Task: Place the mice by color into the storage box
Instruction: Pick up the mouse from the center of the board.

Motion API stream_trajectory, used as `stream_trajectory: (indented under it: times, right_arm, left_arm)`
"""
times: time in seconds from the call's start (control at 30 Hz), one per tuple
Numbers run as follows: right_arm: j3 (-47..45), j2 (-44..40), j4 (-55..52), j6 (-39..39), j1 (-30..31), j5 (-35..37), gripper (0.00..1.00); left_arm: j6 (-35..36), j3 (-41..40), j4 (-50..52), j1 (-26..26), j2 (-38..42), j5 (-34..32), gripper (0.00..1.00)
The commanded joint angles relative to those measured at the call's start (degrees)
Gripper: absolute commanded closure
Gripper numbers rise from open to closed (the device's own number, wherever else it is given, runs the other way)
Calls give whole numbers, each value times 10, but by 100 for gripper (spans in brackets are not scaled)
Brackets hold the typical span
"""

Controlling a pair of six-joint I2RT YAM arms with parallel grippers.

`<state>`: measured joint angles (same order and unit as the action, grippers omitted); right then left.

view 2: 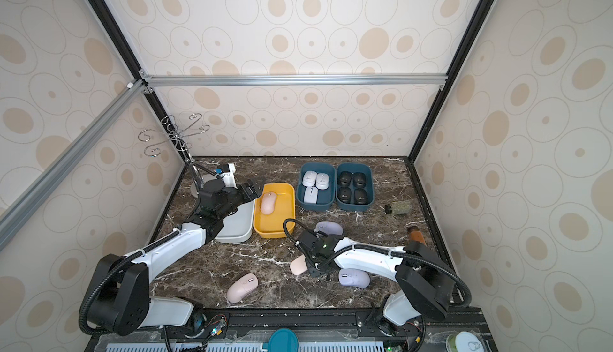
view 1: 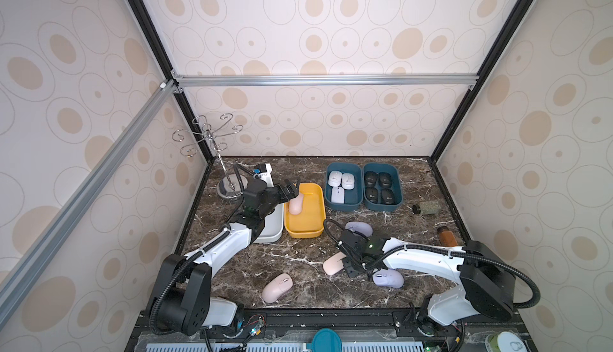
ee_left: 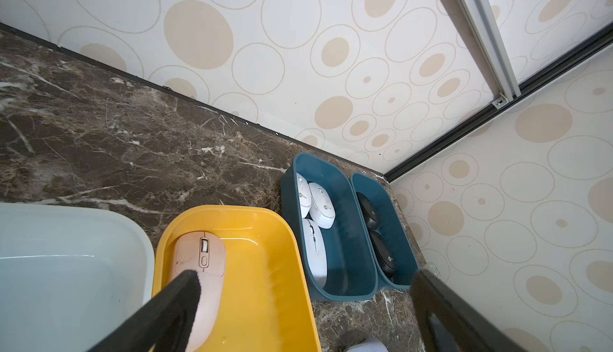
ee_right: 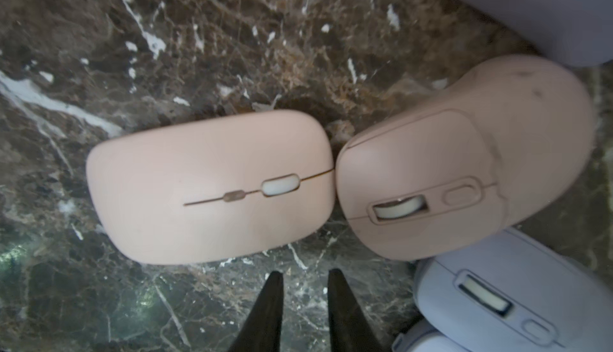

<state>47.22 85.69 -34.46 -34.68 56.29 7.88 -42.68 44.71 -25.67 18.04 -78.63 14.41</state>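
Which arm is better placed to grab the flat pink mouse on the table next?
The right. The right fingers hover empty just beside the flat pink mouse; the left fingers stand open over the yellow bin, farther back, away from it.

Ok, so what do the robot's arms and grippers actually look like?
Both arms, left arm and right arm, have glossy white links between bulky black joint housings. A ribbed black cable conduit loops along each, tied on with white zip ties. The right wrist shows a small green light. The left gripper and right gripper have slim black fingers.
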Motion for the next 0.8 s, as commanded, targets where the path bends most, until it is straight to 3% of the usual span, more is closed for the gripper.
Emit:
stream_trajectory:
  times: [0.0, 0.27, 0.5, 0.63, 0.77]
  right_arm:
    - [-12, 10, 11, -25, 8, -4, 73]
    - [25, 66, 0, -26, 6, 71, 72]
    - [81, 103, -1, -26, 4, 114, 64]
    - [103, 94, 6, -13, 3, 109, 55]
    - [127, 92, 17, -3, 4, 51, 47]
  left_arm:
    - [0, 23, -7, -1, 12, -3, 0]
    - [5, 22, -5, -1, 15, -9, 0]
    - [14, 22, 0, -1, 21, -20, 0]
    - [19, 22, 5, -2, 25, -30, 0]
    - [21, 20, 4, -3, 30, -37, 0]
